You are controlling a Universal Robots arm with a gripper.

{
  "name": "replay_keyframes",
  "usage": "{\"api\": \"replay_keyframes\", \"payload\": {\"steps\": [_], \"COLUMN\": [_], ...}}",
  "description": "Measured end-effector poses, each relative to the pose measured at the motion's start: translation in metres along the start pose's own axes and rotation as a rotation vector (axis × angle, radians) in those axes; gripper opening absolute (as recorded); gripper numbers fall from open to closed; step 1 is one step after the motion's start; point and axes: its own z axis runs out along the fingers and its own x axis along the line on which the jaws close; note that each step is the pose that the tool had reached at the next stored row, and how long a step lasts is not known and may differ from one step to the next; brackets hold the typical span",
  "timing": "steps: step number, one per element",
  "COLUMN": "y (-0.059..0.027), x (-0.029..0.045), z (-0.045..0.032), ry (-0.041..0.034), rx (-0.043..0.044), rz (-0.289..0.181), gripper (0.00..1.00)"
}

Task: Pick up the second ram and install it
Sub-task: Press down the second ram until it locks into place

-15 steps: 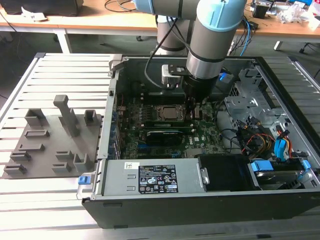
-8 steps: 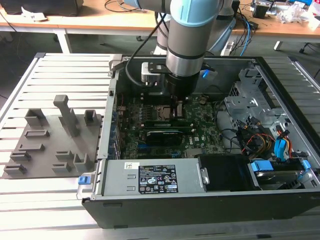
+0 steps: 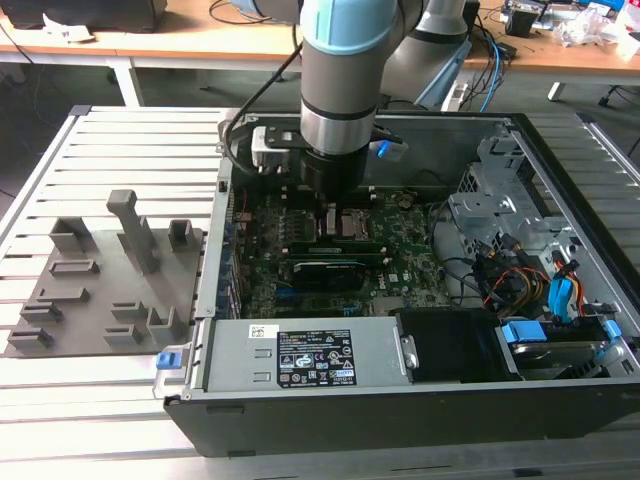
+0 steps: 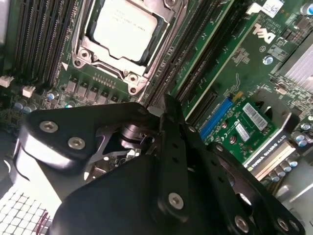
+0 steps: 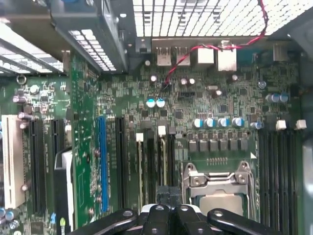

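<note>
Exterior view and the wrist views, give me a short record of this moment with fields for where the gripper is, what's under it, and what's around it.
arm position: reaching down into the open computer case in the exterior view
gripper: low over the motherboard, beside the CPU socket; shut
below gripper: the memory slots next to the CPU socket, white latches at their ends
second ram: cannot be made out for certain
graphics card: seated across the motherboard
grey fixture: on the slatted table at the exterior view's left, outside the case
</note>
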Motion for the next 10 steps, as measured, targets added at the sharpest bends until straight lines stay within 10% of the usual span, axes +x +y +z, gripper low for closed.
{"api": "replay_keyframes", "payload": {"steps": [5, 10], "y": [0.0006, -0.0062], "x": [0.0002, -0.0005], "z": [0.0043, -0.0071], "ry": [0.0005, -0.0018], "rx": [-0.0002, -0.0012], "rz": [0.0, 0.0], "gripper": [0.11, 0.11]}}
